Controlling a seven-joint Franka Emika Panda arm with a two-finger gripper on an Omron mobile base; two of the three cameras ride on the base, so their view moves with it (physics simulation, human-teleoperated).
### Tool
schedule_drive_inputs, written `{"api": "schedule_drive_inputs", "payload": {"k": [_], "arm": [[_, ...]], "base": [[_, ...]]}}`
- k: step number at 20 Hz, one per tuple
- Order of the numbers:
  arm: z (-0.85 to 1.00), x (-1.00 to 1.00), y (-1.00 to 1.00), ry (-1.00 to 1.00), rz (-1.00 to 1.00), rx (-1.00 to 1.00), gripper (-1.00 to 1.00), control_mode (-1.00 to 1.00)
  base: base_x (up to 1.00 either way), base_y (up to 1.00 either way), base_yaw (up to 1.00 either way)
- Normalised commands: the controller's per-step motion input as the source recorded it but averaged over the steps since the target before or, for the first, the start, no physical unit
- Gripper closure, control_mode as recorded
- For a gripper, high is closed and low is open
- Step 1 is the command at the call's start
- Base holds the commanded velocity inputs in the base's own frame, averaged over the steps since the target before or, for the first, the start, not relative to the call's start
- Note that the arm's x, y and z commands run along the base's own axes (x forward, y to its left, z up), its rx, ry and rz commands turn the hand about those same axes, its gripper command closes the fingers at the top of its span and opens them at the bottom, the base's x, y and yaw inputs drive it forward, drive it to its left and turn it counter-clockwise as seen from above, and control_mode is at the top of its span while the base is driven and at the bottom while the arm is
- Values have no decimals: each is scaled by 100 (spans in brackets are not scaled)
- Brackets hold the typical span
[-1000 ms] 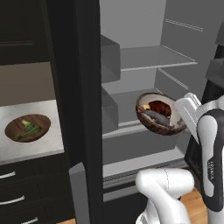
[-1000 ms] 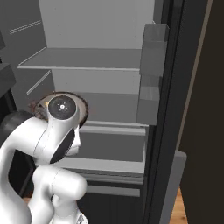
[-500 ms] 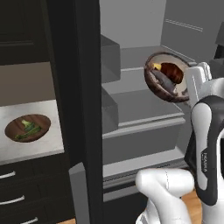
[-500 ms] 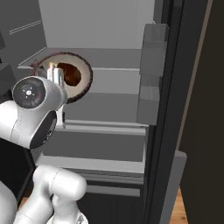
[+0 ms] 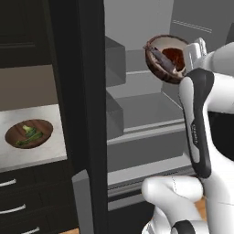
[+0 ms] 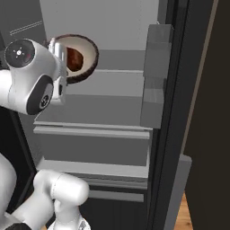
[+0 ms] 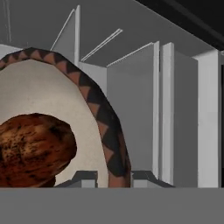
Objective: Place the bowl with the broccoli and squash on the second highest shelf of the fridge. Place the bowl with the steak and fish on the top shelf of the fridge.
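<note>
My gripper [image 5: 194,51] [image 6: 58,57] is shut on the rim of the bowl with the steak and fish [image 5: 165,57] [image 6: 80,57], a brown bowl with a zigzag edge. I hold it high inside the open fridge [image 5: 87,114], tipped steeply on its side. It hangs just above the upper visible shelf panel [image 5: 135,64] [image 6: 119,63]; I cannot tell if that is the top shelf. A lower shelf [image 5: 146,109] [image 6: 99,105] lies beneath. In the hand view the steak [image 7: 30,148] lies in the bowl, whose rim [image 7: 109,131] passes between the fingertips [image 7: 83,177]. The bowl with broccoli and squash [image 5: 28,133] sits on the counter.
Grey door bins [image 5: 114,61] [image 6: 157,45] hang on both open fridge doors, beside the shelves. The pale counter [image 5: 45,153] with dark drawers below stands left of the fridge. Wood floor [image 6: 184,215] shows at the lower right.
The arm has lifted the steak and fish bowl from the lower shelf's height to above the upper visible shelf. The broccoli bowl has stayed on the counter.
</note>
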Motion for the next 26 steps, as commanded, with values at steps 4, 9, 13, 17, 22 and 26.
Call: {"api": "schedule_drive_inputs", "payload": {"k": [4,9,13,17,22,26], "arm": [[0,66,2,1,0,-2,100,-100],[-3,100,2,0,0,-2,100,-100],[-25,100,8,0,0,-5,100,-100],[-20,100,11,6,0,-5,100,-100],[-13,99,12,7,0,-7,100,-100],[0,92,8,0,-1,-2,100,-100]], "base": [[0,0,0],[0,0,0],[0,0,0],[0,0,0],[0,0,0],[0,0,0]]}}
